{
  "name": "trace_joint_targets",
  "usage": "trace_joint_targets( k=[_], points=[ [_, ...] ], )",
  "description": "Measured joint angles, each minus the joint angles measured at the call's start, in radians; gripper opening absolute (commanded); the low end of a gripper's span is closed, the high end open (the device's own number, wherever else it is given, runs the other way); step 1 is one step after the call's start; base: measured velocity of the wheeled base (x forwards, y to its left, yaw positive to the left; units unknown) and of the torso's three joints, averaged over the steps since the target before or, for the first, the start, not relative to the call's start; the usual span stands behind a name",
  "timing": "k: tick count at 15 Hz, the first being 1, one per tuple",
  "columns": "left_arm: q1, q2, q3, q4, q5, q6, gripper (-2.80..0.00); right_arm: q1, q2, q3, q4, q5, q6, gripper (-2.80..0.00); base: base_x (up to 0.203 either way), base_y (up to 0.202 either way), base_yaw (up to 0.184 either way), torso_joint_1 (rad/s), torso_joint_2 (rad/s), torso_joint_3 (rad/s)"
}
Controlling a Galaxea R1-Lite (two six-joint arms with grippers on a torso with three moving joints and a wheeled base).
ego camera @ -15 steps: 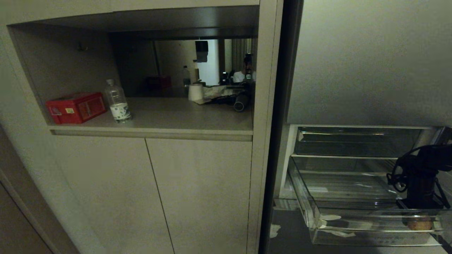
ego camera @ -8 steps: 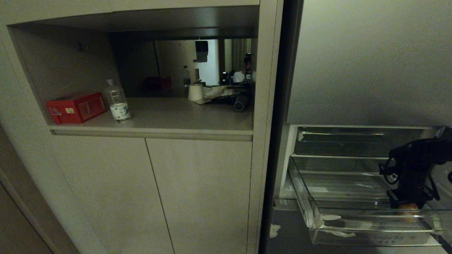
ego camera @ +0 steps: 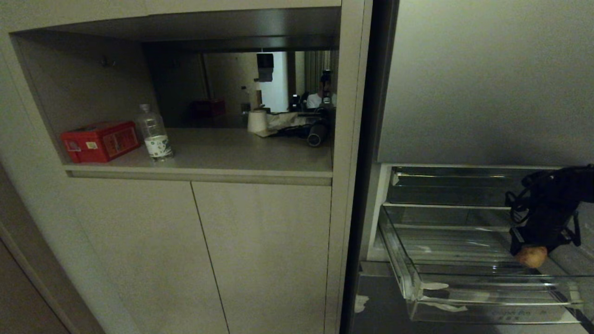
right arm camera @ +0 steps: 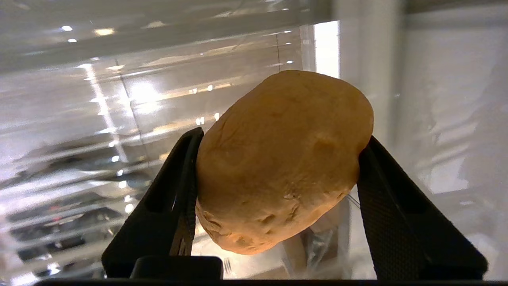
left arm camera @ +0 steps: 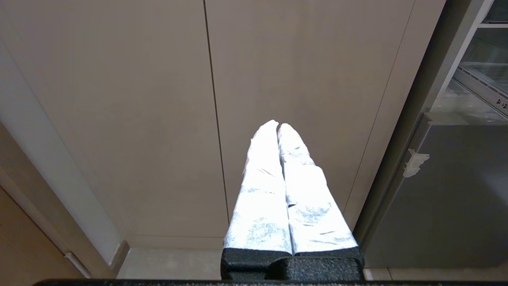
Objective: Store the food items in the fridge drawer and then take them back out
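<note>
My right gripper (ego camera: 529, 253) hangs over the right part of the fridge drawer (ego camera: 482, 307), pointing down. It is shut on a tan-brown, dimpled food item (ego camera: 532, 256), which sits just above the drawer's front rim. In the right wrist view the food item (right arm camera: 283, 159) fills the gap between the two black fingers (right arm camera: 178, 190), with the clear ribbed drawer (right arm camera: 99, 131) behind it. My left gripper (left arm camera: 278, 124) is parked and shut, with nothing in it, in front of the beige cabinet doors (left arm camera: 119, 119).
A shallower dark tray (ego camera: 464, 188) sits above the drawer, under the grey fridge front (ego camera: 482, 79). White tape scraps (ego camera: 431, 286) mark the drawer's front left corner. The cabinet niche holds a red box (ego camera: 100, 141), a water bottle (ego camera: 155, 134) and a paper roll (ego camera: 256, 121).
My right gripper has risen with the tan-brown food item, from low behind the drawer's front wall to just above its rim. The left arm has not moved.
</note>
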Motion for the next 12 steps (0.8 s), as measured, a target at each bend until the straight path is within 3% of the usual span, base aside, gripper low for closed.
trace_joint_targets(
  k=[4,12],
  points=[
    [0.0,0.0,0.0,0.0,0.0,0.0,-2.8,-0.028,-0.125,0.074,0.0,0.05,0.021,-2.8,0.0,0.0,0.0,0.0,0.0,0.0],
    [0.0,0.0,0.0,0.0,0.0,0.0,-2.8,-0.111,-0.479,0.311,-0.003,0.059,0.021,-2.8,0.0,0.0,0.0,0.0,0.0,0.0]
  ],
)
